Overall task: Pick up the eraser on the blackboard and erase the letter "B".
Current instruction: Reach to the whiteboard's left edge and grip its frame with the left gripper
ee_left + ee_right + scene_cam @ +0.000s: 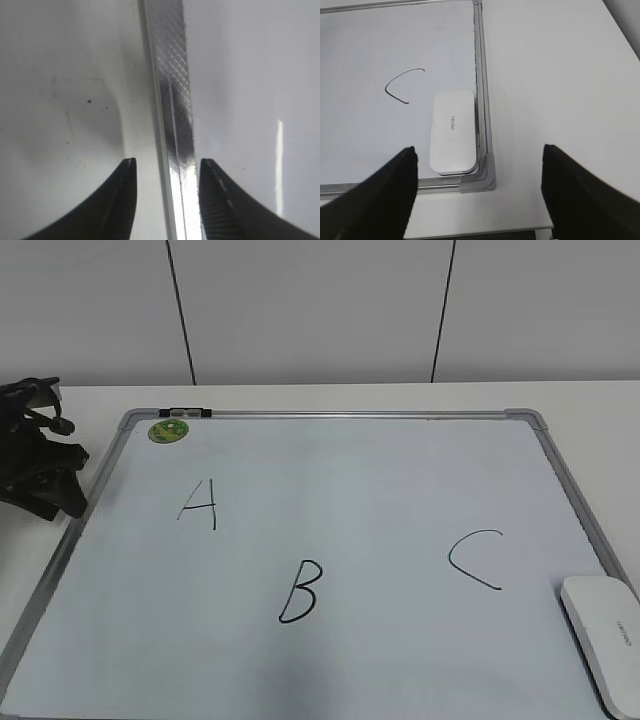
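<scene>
The eraser (602, 637) lies flat on the board (330, 455), tucked into the board's near right corner, its long side just beside the right frame rail. In the right wrist view the eraser (453, 131) shows grey lettering on its white top and a dark underside peeking out at its near end, close to the rounded grey corner piece. Nothing grips it.

The "B" (300, 592) sits whole in the near middle of the board, well apart from the eraser. The "C" (475, 559) lies between them, nearer the eraser; the same "C" (403, 85) appears up and left of the eraser in the right wrist view. The "A" (199, 504) is towards the far left. A round green magnet (168, 429) sticks in the far left corner, just beside a small dark clip (185, 413) on the top frame rail.

The board rests on a white bench (580, 400), taking up most of it.

The right pincer (479, 192) hangs spread wide above the bench's near right area, empty, with the eraser between its fingers in view but lower down. The left pincer (166, 197) is spread and empty, straddling the board's frame rail (172, 90) from above. In the exterior view the left arm (38, 455) sits at the bench's left edge.
</scene>
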### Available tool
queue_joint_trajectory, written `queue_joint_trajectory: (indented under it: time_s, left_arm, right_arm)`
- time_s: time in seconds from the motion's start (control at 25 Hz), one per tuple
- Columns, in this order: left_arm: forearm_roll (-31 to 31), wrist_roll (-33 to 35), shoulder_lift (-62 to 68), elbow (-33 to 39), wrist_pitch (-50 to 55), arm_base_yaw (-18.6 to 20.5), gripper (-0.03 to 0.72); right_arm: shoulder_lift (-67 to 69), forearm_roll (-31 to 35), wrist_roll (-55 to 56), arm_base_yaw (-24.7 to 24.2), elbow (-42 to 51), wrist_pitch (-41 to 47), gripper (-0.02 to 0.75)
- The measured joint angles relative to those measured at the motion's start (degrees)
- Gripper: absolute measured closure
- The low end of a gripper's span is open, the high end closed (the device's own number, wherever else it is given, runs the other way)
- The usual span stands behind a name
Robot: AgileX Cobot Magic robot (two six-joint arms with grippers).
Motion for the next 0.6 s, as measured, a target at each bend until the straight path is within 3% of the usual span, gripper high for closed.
queue_joint_trajectory:
  time_s: [0.4, 0.6]
  left_arm:
    - [-0.3, 0.0, 2.2, 0.0, 0.1, 0.0, 0.397]
    - [-1.0, 0.0, 2.7, -0.4, 0.9, 0.0, 0.474]
  right_arm:
    - [0.0, 0.0, 0.0, 0.0, 0.0, 0.0, 0.166]
    - [0.0, 0.0, 0.0, 0.0, 0.0, 0.0, 0.166]
